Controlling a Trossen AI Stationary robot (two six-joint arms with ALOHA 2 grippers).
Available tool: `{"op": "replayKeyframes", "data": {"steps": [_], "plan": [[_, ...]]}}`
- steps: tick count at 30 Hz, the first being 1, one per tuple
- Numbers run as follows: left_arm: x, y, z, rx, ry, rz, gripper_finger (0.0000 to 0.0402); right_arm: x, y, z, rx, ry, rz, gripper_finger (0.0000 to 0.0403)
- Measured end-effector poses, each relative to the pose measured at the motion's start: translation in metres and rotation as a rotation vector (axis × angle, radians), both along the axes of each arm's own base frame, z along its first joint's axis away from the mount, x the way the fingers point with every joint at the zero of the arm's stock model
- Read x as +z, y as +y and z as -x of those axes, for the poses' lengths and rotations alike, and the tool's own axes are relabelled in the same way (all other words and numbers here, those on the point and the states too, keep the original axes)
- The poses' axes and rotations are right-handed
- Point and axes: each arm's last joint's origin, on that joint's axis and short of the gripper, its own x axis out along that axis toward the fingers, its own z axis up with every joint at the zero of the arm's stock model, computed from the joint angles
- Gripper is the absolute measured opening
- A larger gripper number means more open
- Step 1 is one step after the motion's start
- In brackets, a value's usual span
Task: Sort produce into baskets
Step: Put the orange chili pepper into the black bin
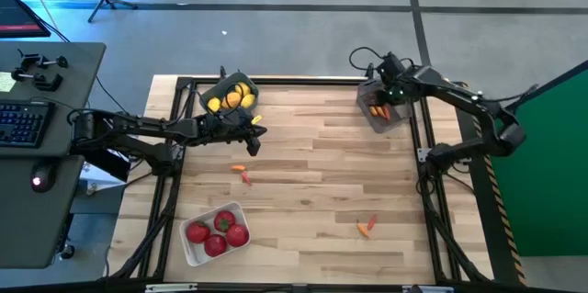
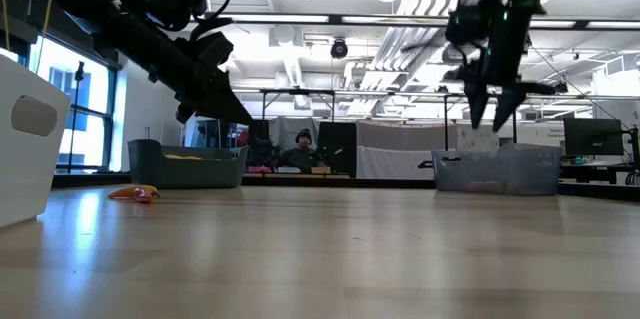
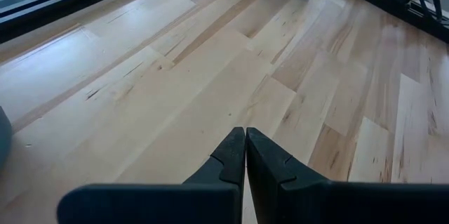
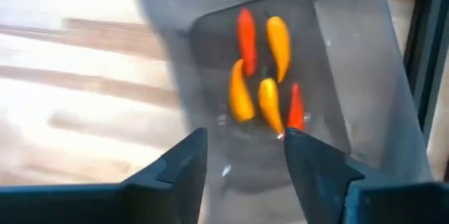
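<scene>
Right tool [image 1: 384, 91] is seen from above over the translucent basket [image 1: 382, 109] at the far right of the desk [image 1: 322, 201]; left tool [image 1: 254, 137] hangs beside the blue-grey basket [image 1: 229, 96] of yellow fruits [image 1: 231, 99]. Red fruits [image 1: 217, 232] fill the white basket [image 1: 188, 252] at the near left, and loose peppers [image 1: 243, 174] lie mid-desk, with more [image 1: 367, 227] nearer the front right.

At desk height, the right tool [image 2: 494, 119] is shown with fingers parted above the translucent basket.

Left wrist: the fingers [image 3: 228, 157] are pressed together, holding nothing, over bare wood.

Right wrist: the fingers [image 4: 184, 159] stand apart and empty above five peppers [image 4: 263, 69] lying in the translucent basket.
</scene>
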Motion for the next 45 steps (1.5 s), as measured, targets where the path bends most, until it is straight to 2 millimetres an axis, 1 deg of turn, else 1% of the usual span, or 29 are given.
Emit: {"op": "replayKeyframes", "data": {"steps": [2, 4, 7, 9, 12, 18, 21, 24, 27, 31, 35, 38, 45], "plan": [[0.0, 0.0, 0.0, 0.0, 0.0, 0.0, 0.0, 0.014, 0.015, -0.006, -0.002, -0.035, -0.012, 0.0187], [0.0, 0.0, 0.0, 0.0, 0.0, 0.0, 0.0, 0.025, 0.036, -0.013, -0.015, -0.081, -0.037, 0.0188], [0.0, 0.0, 0.0, 0.0, 0.0, 0.0, 0.0, 0.036, 0.074, -0.019, -0.056, -0.163, -0.086, 0.0182], [0.0, 0.0, 0.0, 0.0, 0.0, 0.0, 0.0, 0.036, 0.101, -0.022, -0.088, -0.203, -0.132, 0.0177], [0.0, 0.0, 0.0, 0.0, 0.001, 0.0, 0.0, 0.031, 0.143, -0.028, -0.13, -0.216, -0.202, 0.017], [0.0, 0.0, 0.0, -0.004, -0.001, 0.002, 0.0, 0.011, 0.221, -0.033, -0.244, -0.137, -0.326, 0.0165], [0.0, 0.0, 0.0, -0.005, 0.0, 0.003, 0.0, -0.002, 0.255, -0.034, -0.316, -0.078, -0.393, 0.0165], [0.0, 0.0, 0.0, -0.005, 0.0, 0.003, 0.0, -0.015, 0.283, -0.035, -0.373, -0.019, -0.439, 0.0165], [0.0, 0.0, 0.0, -0.007, 0.0, 0.003, 0.0, -0.028, 0.301, -0.041, -0.37, 0.034, -0.495, 0.0165], [0.0, 0.0, 0.0, -0.007, 0.0, 0.003, 0.0, -0.048, 0.314, -0.054, -0.368, 0.062, -0.507, 0.0165], [0.0, 0.0, 0.0, -0.007, 0.0, 0.003, 0.0, -0.067, 0.321, -0.066, -0.376, 0.076, -0.506, 0.0165], [0.0, 0.0, 0.0, -0.01, 0.0, 0.004, 0.0, -0.077, 0.325, -0.072, -0.377, 0.084, -0.523, 0.0165], [0.0, -0.002, 0.0, -0.063, 0.001, 0.008, 0.0, -0.096, 0.33, -0.076, -0.405, 0.161, -0.526, 0.0165]]}}
